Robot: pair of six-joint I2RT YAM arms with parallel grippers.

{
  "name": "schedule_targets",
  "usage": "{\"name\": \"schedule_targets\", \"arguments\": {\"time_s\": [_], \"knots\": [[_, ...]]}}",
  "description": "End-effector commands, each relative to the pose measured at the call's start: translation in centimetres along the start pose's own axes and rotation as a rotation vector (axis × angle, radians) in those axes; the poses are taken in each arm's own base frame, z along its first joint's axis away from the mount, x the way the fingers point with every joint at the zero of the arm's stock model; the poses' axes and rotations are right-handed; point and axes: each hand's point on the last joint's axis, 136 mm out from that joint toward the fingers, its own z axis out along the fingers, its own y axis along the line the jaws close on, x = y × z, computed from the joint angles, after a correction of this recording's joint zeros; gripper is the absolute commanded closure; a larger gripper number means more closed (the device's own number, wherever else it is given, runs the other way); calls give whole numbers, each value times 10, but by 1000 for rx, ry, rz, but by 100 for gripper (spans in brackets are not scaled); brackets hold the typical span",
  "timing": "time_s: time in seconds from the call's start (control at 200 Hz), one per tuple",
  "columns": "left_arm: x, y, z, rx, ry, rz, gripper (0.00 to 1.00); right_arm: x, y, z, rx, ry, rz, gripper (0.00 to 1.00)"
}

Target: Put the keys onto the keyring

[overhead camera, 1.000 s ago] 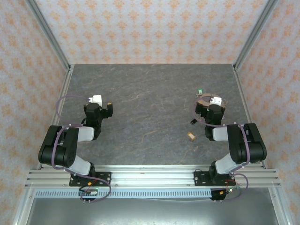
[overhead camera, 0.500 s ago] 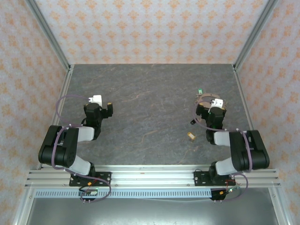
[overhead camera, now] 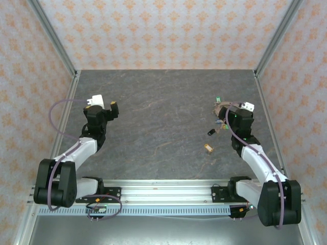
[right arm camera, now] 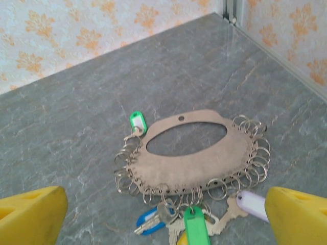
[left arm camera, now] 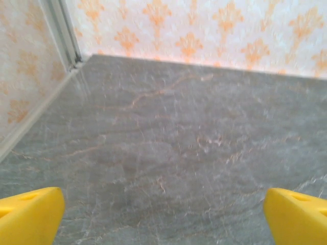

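Right wrist: keyring [right arm camera: 189, 153] and keys [right arm camera: 194, 225] in detail, specks overhead; left gripper [left arm camera: 163, 217], right gripper [right arm camera: 164, 217] agape, empty.

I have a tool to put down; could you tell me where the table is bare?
Free: the middle of the table, from the left gripper across to the loose brass key, and the far strip along the back wall. Crowded: the right side around the keyring.
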Motion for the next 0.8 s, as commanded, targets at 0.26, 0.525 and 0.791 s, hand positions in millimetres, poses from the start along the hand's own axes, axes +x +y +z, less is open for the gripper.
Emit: {"name": "schedule_targets", "arguments": {"time_s": [0.26,0.525,0.791], "knots": [[-29,17,-45,-26,-57,-201,0,10,13,10,-14,183,148,1],[-15,70,-74,-302,-60,-466,0,1,30,44,-19,262,154,1],[3,32,-62,-124,138,-423,0,24,43,99,11,436,171,21]]}}
